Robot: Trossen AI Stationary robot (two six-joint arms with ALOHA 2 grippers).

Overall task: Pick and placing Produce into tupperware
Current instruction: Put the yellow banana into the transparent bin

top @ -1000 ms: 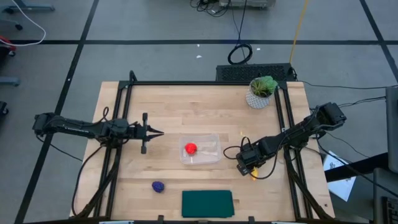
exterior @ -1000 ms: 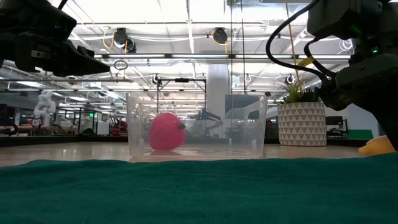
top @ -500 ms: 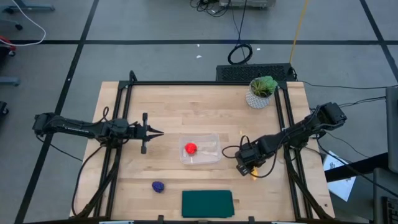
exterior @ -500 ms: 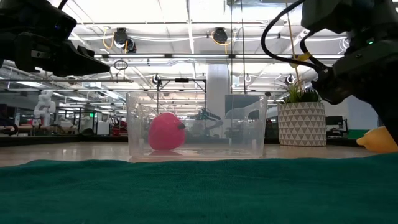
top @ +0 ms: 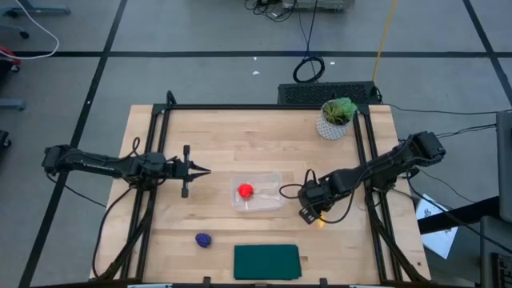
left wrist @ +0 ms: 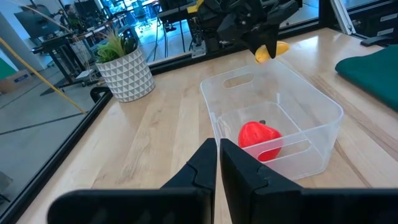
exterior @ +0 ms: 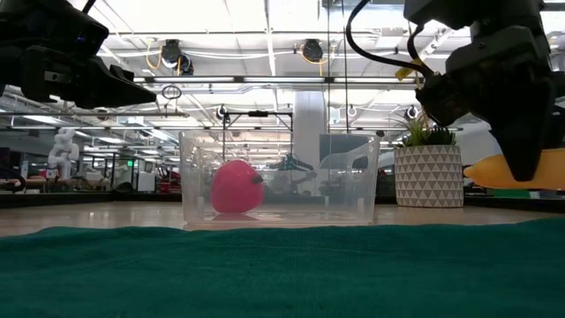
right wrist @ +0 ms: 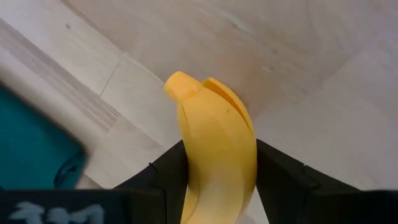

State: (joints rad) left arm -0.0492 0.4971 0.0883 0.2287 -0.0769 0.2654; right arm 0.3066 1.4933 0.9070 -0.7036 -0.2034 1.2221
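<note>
The clear tupperware tub (top: 258,192) sits mid-table with the red round piece (top: 245,190) inside it on its floor. The dark purple lump (top: 203,239) lies on the wood toward the table's near-left. My right gripper (top: 314,214), just right of the tub, is shut on the yellow banana (right wrist: 216,149). That banana also shows in the low view (exterior: 514,171), raised off the table, and in the left wrist view (left wrist: 272,50). My left gripper (top: 204,170) hovers left of the tub, shut and holding nothing (left wrist: 217,163). My right gripper pinches the banana between its two fingers (right wrist: 165,177), which lie on its two long sides near one end (right wrist: 214,193). The other, stubby end (right wrist: 180,86) sticks out beyond the fingertips. The banana is lifted clear of the table (exterior: 514,171).
A dark green mat (top: 266,262) lies at the near edge, below the tub. A leafy plant in a white pot (top: 334,118) stands at the far right. Black frame rails (top: 150,160) run along the table's left and right sides. Bare wood lies between the tub and the plant.
My right gripper has moved left toward the tub and risen, carrying the banana from the tabletop up clear of it.
</note>
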